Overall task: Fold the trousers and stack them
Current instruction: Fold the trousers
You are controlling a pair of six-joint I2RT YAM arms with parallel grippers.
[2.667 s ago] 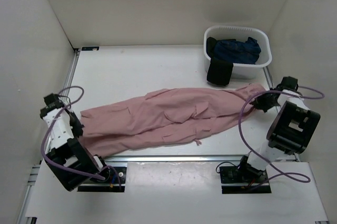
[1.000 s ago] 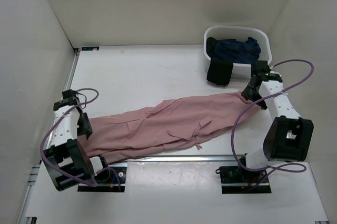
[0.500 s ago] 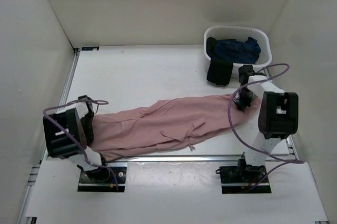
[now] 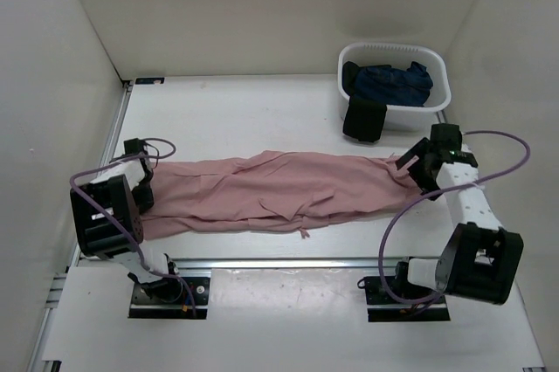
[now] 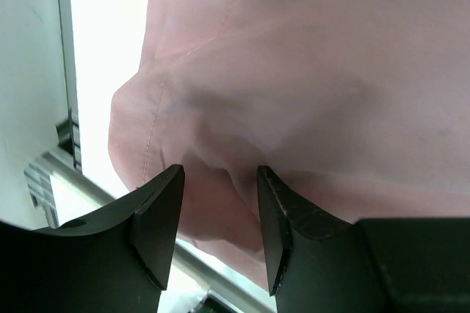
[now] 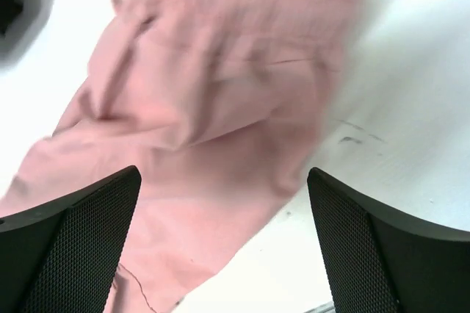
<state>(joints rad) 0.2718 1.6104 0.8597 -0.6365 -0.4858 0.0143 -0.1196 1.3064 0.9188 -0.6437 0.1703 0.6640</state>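
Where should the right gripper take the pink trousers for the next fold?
Take the pink trousers at their right-hand end, from above, probably: they lie flat and stretched lengthwise, and the open right gripper hovers over that end.

Table (image 4: 227, 119): white, flat, matte. Pink trousers (image 4: 279, 193) lie stretched left to right across its near half, flat but creased down the middle, a thin cord (image 4: 303, 232) trailing off their near side. White basket (image 4: 393, 45) stands in the far right corner, near the trousers' right end (dark blue clothes (image 4: 393, 82) inside, black cloth (image 4: 362, 120) hanging over its front wall). Metal rail (image 4: 288, 261) runs along the near edge, just beside the trousers. Faint dark scuffs (image 6: 352, 133) on the bare surface by the right end.
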